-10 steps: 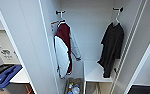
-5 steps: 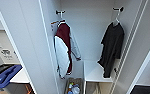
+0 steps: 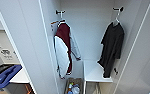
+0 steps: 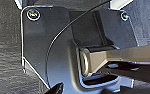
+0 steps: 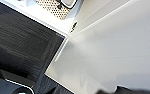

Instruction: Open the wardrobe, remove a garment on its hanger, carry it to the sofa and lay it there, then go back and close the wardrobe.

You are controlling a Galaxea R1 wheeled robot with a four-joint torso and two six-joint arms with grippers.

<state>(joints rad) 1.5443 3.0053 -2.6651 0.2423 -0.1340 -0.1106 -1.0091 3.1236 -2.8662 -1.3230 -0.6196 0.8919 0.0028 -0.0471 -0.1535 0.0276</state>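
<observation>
Currently the wardrobe (image 3: 28,45) stands open before you, but the right door is still being swung wider and the removal step has not begun. The black shirt (image 3: 112,47) hangs on its pale hanger (image 3: 116,18) from a hook (image 3: 119,9) on the inner right side, above a white shelf (image 3: 94,72). A maroon jacket (image 3: 63,47) hangs apart on the left; do not select it. You cannot tell the state of either claw from the wrist views. The next move calls for lifting the hanger hook up and off without dropping the shirt.
</observation>
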